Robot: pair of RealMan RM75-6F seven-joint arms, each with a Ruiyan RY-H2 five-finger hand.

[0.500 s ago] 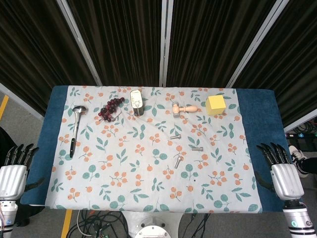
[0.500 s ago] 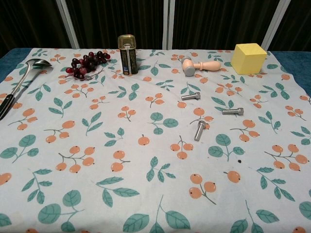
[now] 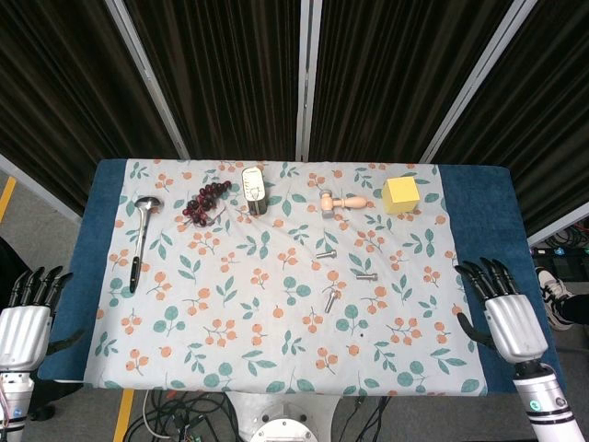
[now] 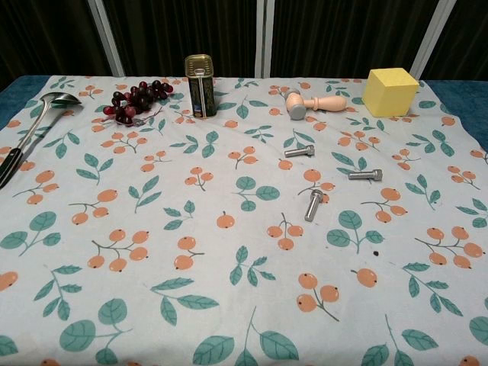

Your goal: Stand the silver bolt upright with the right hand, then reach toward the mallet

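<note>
Right robot hand [image 3: 506, 318]: near right edge of surface [image 3: 479, 198], fingers spread, empty. Left robot hand [image 3: 23, 322]: off near left corner, spread, empty. Three bolts [image 3: 329, 298] lying flat, centre-right; target ambiguous, wrong pick likely. Mallet [image 3: 340, 201]: far edge, beside cube [image 3: 401, 194].

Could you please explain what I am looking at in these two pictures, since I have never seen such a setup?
It is a two-armed robot at a table with a leaf-print cloth. The head view looks down from above and shows both hands: the left hand and right hand hang open at the table's near corners, holding nothing. The chest view is lower, closer, and shows no hands. On the cloth lie three silver bolts, all on their sides, a small mallet, a yellow block, an upright can, dark grapes and a ladle.
</note>
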